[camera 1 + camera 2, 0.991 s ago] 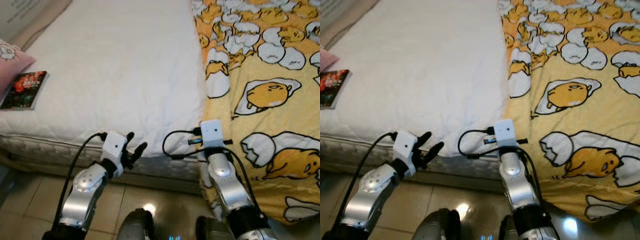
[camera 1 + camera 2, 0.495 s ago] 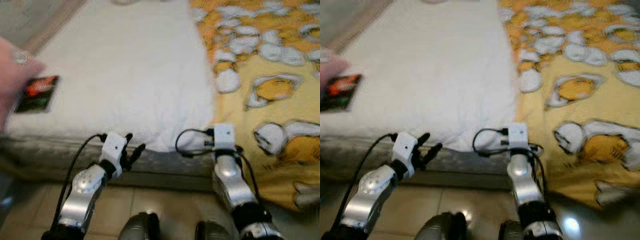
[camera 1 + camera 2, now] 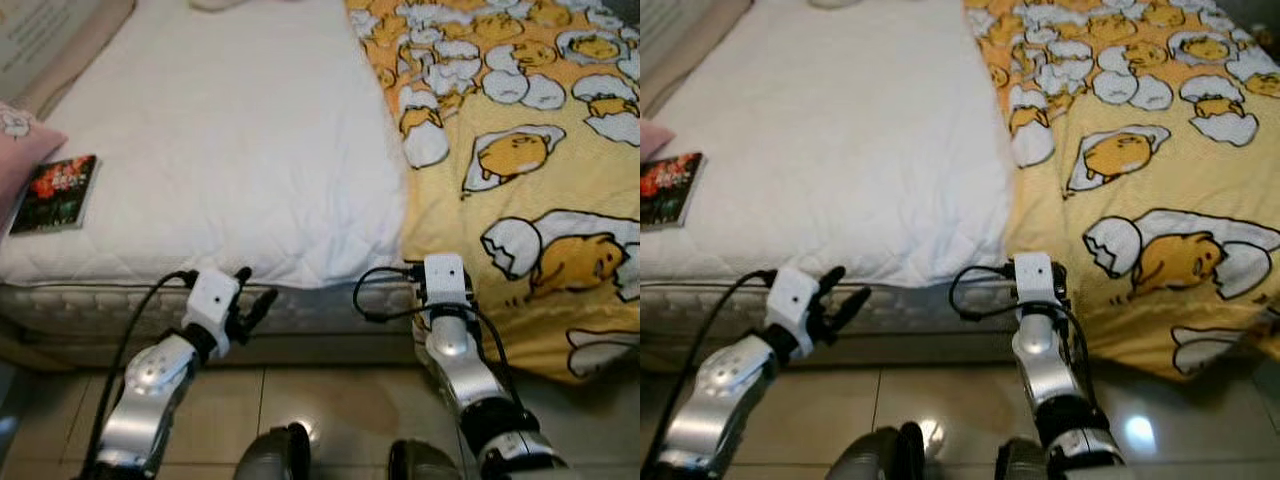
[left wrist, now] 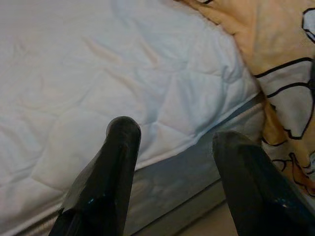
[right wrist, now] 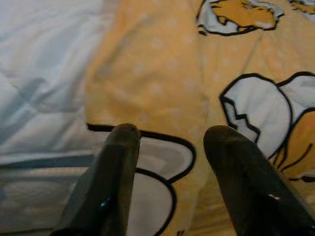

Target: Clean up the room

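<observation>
Right now, from the head views, the bed (image 3: 220, 140) lies ahead with a yellow egg-print blanket (image 3: 520, 170) over its right half and a book (image 3: 55, 192) near the left edge beside a pink pillow (image 3: 15, 140). Both arms reach toward the mattress edge. Along the left gripper (image 4: 172, 142), fingers stand apart, empty, before white quilting. Along the right gripper (image 5: 170, 140), fingers likewise spread, empty, just before the blanket's hanging edge
</observation>
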You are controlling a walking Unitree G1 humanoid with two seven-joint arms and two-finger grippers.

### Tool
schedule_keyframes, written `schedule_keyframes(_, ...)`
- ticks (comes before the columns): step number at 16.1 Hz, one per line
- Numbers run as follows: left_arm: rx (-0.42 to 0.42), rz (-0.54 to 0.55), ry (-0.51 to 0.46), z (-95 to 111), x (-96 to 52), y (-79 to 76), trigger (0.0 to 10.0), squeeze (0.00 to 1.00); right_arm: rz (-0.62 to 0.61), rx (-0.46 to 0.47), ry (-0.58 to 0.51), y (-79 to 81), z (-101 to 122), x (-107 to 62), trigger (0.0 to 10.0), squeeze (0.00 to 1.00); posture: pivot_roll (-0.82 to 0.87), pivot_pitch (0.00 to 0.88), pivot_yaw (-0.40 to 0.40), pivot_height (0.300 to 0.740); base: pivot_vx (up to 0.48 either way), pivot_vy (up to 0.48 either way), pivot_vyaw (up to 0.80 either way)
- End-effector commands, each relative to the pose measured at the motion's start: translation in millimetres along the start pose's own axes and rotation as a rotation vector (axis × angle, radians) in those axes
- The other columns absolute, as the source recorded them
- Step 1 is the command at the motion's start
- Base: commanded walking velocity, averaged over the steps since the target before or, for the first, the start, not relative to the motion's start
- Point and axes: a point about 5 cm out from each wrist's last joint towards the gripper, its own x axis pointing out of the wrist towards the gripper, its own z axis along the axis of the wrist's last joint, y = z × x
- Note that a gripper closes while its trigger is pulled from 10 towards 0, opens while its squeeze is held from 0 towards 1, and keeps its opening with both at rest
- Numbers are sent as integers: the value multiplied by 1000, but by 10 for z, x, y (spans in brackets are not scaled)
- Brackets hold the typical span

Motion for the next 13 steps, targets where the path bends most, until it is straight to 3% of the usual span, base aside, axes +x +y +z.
schedule_keyframes(1, 6, 13, 25, -30, -74, 43, 10000, 0, -2, -2, -17, 26, 42, 18, 10000, 1000, 113, 215, 106, 740, 0, 0, 0)
schedule_keyframes(8, 36, 26, 26, 122, -371, 26, 10000, 0, -11, 70, 25, 13, 70, 122, 10000, 1000, 209, 304, 127, 740, 0, 0, 0)
schedule_keyframes(9, 36, 29, 33, 142, -439, 33, 10000, 0, -15, 65, 25, 10, 79, 131, 10000, 831, 224, 333, 136, 740, 0, 0, 0)
schedule_keyframes(10, 38, 33, 48, 152, -520, 33, 10000, 0, -36, 64, 25, -18, 85, 150, 10000, 0, 237, 351, 140, 740, 0, 0, 0)
schedule_keyframes(13, 28, 51, 89, 145, -704, 13, 10000, 0, -75, 54, 40, -103, 69, 191, 10000, 0, 248, 388, 141, 740, 0, 0, 0)
